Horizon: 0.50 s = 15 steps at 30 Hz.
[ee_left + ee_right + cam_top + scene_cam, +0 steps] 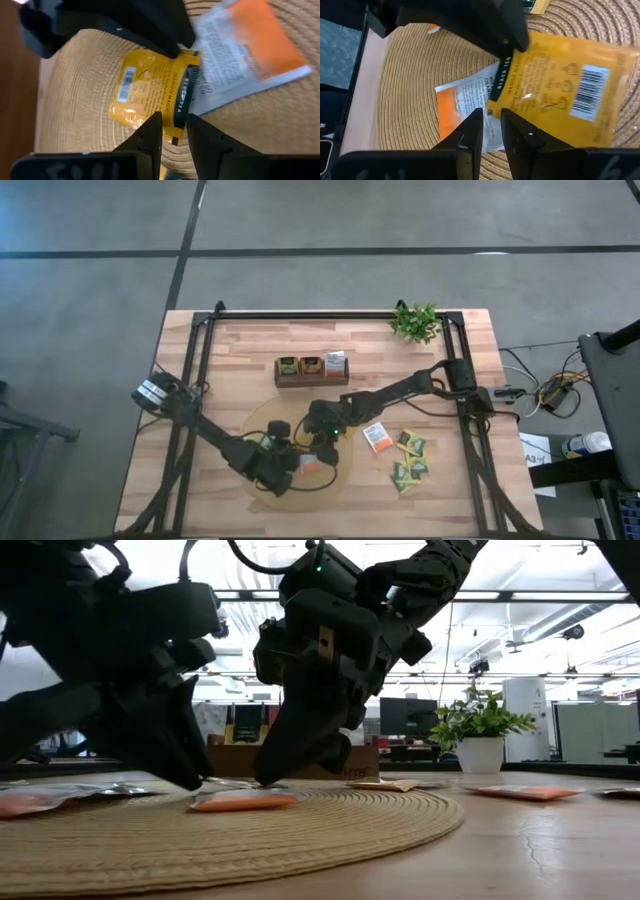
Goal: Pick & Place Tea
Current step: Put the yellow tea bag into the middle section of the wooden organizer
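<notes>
A yellow tea sachet (145,90) (565,85) with a dark band along one edge hangs low over the round tan mat (262,420), between my two grippers. My left gripper (175,131) (298,463) is still part open around one end of that band and my right gripper (491,122) (316,448) is shut on the other end. A white-and-orange sachet (250,55) (243,802) lies flat on the mat right under them. In the high view the grippers hide most of the yellow sachet. My left gripper has its two fingers apart around one end of the yellow sachet's dark-band edge (176,120), slanting down from the table's left. Whether the sachet touches the mat cannot be told. My right gripper pinches the other end of that edge (492,106) between its two fingers, slanting down from the table's right.
A dark brown tray (312,378) holding sachets stands behind the mat. One white-and-orange sachet (376,437) and several green and yellow ones (410,460) lie on the wood to the right. A small green plant (417,322) stands at the far right corner.
</notes>
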{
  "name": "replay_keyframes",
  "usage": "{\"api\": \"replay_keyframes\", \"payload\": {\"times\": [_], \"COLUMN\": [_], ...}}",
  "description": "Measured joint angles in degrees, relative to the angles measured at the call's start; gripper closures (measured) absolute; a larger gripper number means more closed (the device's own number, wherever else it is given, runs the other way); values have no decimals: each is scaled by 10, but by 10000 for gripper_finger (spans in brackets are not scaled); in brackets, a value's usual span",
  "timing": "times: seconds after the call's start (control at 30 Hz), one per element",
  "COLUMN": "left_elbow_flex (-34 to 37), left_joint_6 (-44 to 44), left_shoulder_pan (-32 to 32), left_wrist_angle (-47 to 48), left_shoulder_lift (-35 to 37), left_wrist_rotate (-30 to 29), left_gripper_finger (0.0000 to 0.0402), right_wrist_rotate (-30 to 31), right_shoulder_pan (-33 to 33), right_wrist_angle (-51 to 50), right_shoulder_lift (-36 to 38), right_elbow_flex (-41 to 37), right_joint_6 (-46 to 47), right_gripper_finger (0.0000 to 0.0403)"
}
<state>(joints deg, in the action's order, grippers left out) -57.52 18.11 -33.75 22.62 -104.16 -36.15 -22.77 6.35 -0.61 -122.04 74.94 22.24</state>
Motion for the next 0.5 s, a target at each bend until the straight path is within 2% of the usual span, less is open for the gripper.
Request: {"api": "replay_keyframes", "payload": {"times": [0.17, 0.37, 0.5], "left_elbow_flex": [-10, -10, -10], "left_joint_6": [0, -3, -19], "left_shoulder_pan": [10, 27, 39], "left_wrist_angle": [9, 10, 10], "left_shoulder_lift": [0, 0, 0], "left_wrist_rotate": [-9, -13, -30], "left_gripper_finger": [336, 394, 400], "right_wrist_rotate": [-20, -20, -22], "right_shoulder_pan": [0, 0, 0], "right_wrist_angle": [0, 0, 0], "right_shoulder_lift": [0, 0, 0], "right_elbow_flex": [0, 0, 0], "right_joint_6": [0, 0, -2], "right_gripper_finger": [336, 336, 336]}}
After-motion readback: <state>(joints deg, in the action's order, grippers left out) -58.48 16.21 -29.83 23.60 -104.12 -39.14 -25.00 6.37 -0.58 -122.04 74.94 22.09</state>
